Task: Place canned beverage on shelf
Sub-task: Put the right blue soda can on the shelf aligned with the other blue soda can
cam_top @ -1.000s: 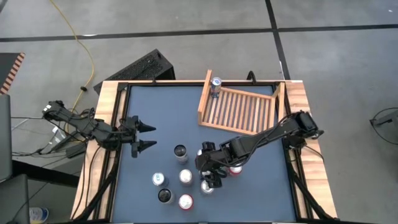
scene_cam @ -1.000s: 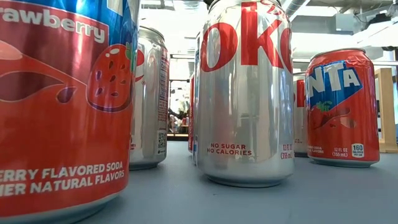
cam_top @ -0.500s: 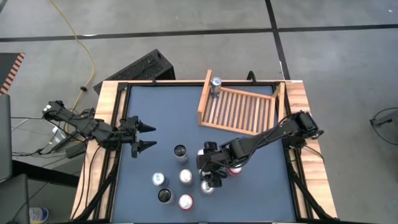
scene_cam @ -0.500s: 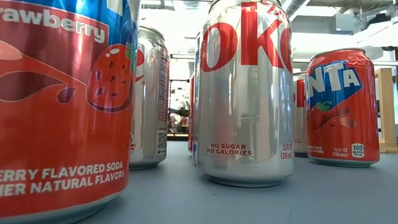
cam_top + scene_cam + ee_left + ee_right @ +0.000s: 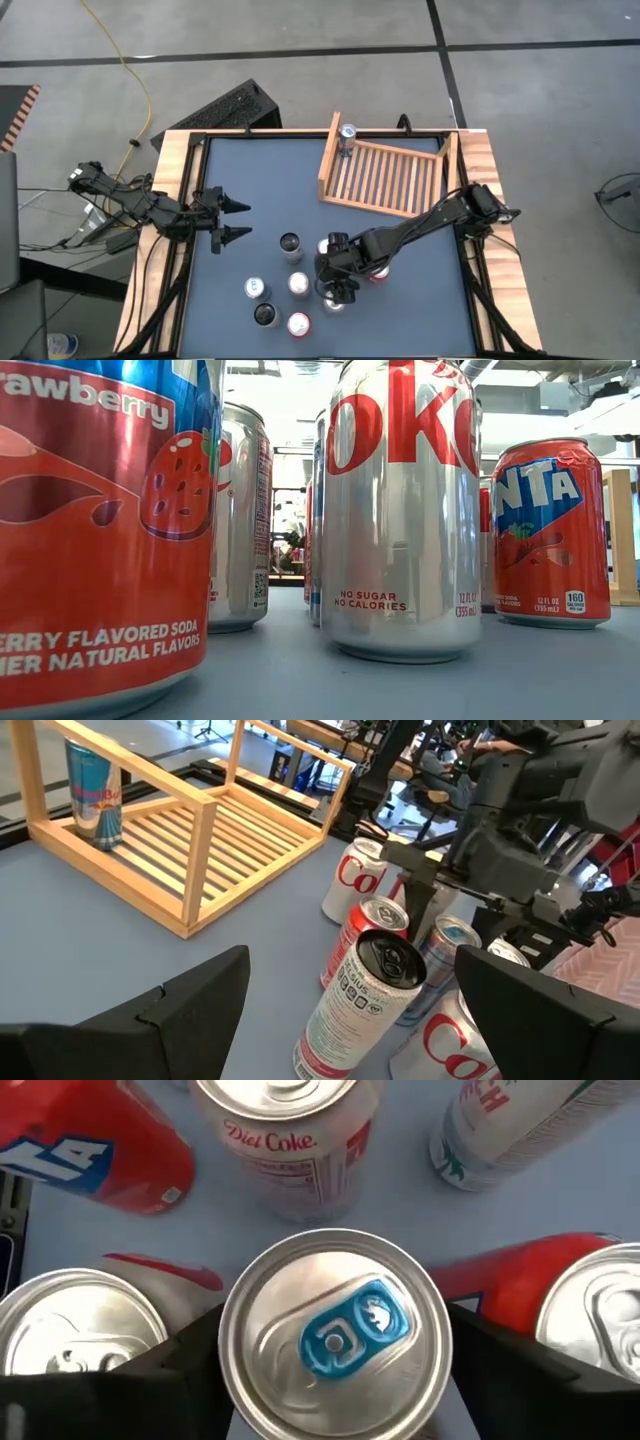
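The light wooden shelf (image 5: 385, 175) lies at the table's far right, with one blue-and-silver can (image 5: 347, 138) standing in its far left corner. Several cans stand in a cluster near the table's near middle. My right gripper (image 5: 335, 285) is open and points down over a silver can with a blue tab (image 5: 335, 1335). One finger (image 5: 190, 1355) stands on each side of the can's top. My left gripper (image 5: 236, 221) waits open and empty at the table's left, facing the cans and the shelf (image 5: 200, 830). My right gripper comes from above, and its two fingers (image 5: 490, 1355) stand close beside the rim of the blue-tab can (image 5: 240, 1370), which stands upright on the table. I cannot tell whether they touch it.
Close around the can stand a Diet Coke can (image 5: 295, 1140), a red Fanta can (image 5: 100, 1150), a white can (image 5: 510, 1130) and two more silver tops (image 5: 80, 1335) (image 5: 600, 1320). The table has a raised wooden frame (image 5: 170, 200). Bare blue tabletop (image 5: 260, 170) lies at the far left.
My right gripper has moved down, closer over the blue-tab can. In the low view the big silver Coke can has shifted slightly to the right.
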`<state>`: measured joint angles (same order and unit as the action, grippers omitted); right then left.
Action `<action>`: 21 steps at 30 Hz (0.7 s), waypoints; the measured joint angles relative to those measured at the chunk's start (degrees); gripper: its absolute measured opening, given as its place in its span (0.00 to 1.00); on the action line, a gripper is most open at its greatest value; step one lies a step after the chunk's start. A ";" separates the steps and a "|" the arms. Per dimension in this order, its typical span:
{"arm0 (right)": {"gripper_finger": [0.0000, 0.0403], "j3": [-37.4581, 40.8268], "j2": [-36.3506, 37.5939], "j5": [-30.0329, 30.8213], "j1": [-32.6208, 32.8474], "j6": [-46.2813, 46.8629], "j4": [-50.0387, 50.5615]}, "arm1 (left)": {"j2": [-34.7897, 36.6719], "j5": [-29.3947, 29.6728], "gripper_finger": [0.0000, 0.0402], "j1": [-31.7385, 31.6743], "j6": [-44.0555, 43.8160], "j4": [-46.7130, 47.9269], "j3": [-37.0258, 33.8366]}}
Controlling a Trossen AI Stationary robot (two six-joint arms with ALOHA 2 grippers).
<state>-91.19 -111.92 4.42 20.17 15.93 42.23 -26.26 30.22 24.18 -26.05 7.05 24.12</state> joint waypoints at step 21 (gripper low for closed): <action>0.45 -8.43 0.04 -1.11 -1.10 -4.45 7.32 | 0.00 0.07 0.85 0.00 0.28 1.33 0.00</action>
<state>-99.61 -111.87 3.31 19.08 11.48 49.55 -26.26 30.28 24.18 -25.77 8.38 24.12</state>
